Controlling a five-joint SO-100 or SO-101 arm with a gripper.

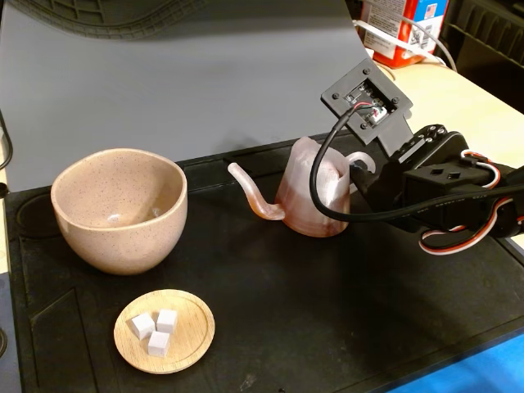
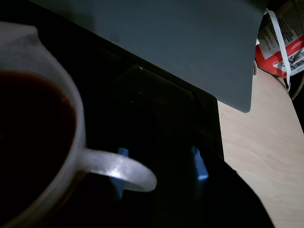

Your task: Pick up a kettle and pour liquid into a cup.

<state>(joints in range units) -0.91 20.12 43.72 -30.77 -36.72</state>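
Gripper [image 2: 159, 173] at the handle now, jaws spread, blue-tipped fingers [image 2: 199, 164] standing either side of the small loop handle [image 2: 118, 171] in the wrist view: one tip sits just behind the loop, the other well clear to its right, nothing clamped yet. That translucent pale-pink ridged plastic kettle [image 1: 311, 192] stands upright on the black mat [image 1: 327, 327], right of centre in the fixed view, the arm reaching in from the right. Reddish-brown, tea-coloured liquid [image 2: 33, 137] fills the body, dark and high in the wrist view. Here is what matters: the handle faces right, straight toward the gripper, while the long curved gooseneck spout [image 1: 254, 196] points left, toward the big beige-pink speckled ceramic cup [image 1: 120, 209] at the mat's left side. So the kettle's long axis already lines up with the target. Closing on the loop looks like the next call, then a lift and carry leftward. Nearer, a small wooden dish [image 1: 164, 330] of white cubes [image 1: 155, 332] sits in front of the cup, clear of that path.
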